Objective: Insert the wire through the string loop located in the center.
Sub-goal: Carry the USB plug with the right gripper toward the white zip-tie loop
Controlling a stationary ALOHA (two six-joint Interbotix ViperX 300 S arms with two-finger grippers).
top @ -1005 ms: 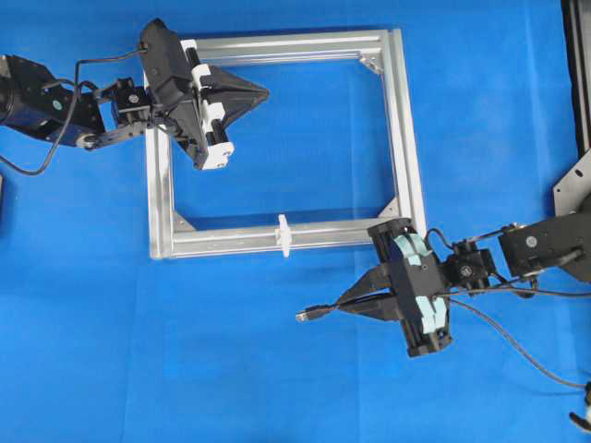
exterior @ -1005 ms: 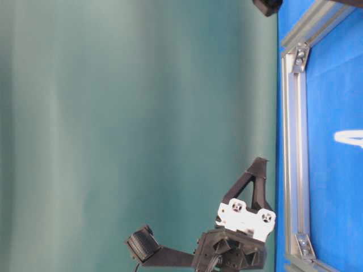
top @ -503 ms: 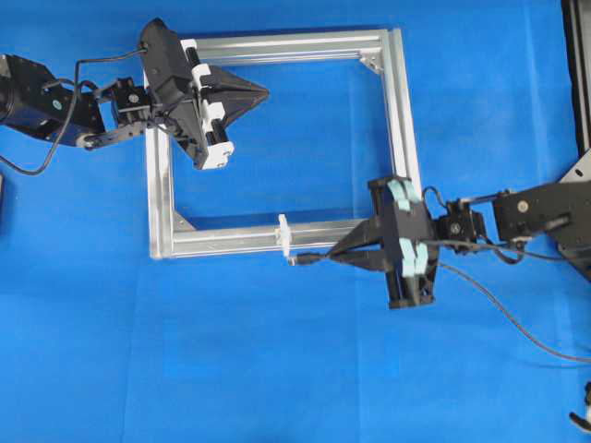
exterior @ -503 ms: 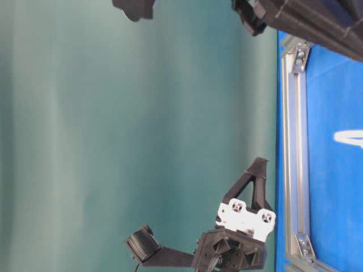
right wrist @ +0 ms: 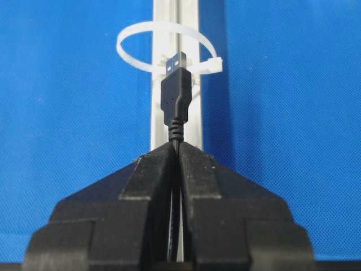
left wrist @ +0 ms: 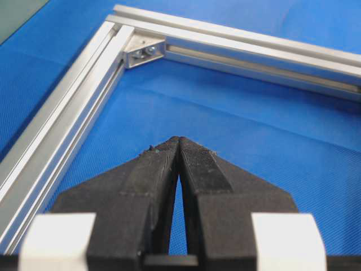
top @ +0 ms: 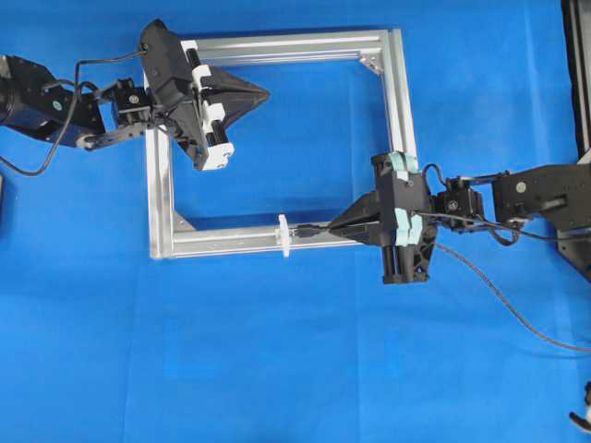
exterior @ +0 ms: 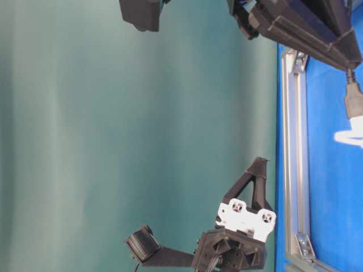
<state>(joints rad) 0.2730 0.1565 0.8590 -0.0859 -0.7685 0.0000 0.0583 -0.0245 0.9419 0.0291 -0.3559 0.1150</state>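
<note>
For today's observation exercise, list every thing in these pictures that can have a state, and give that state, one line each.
wire: held by the right gripper, plug tip pointing at the string loop, not yet through it.
string loop: open, standing across the frame rail, empty.
right gripper: shut on the wire.
left gripper: shut, holding nothing, above the frame's inside.
aluminium frame: flat on the blue table.

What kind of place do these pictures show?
Probably a robotics lab test bench: two robot arms work over a table covered in blue cloth, an aluminium frame lies on it as a fixture, and a plain teal backdrop stands behind.
</note>
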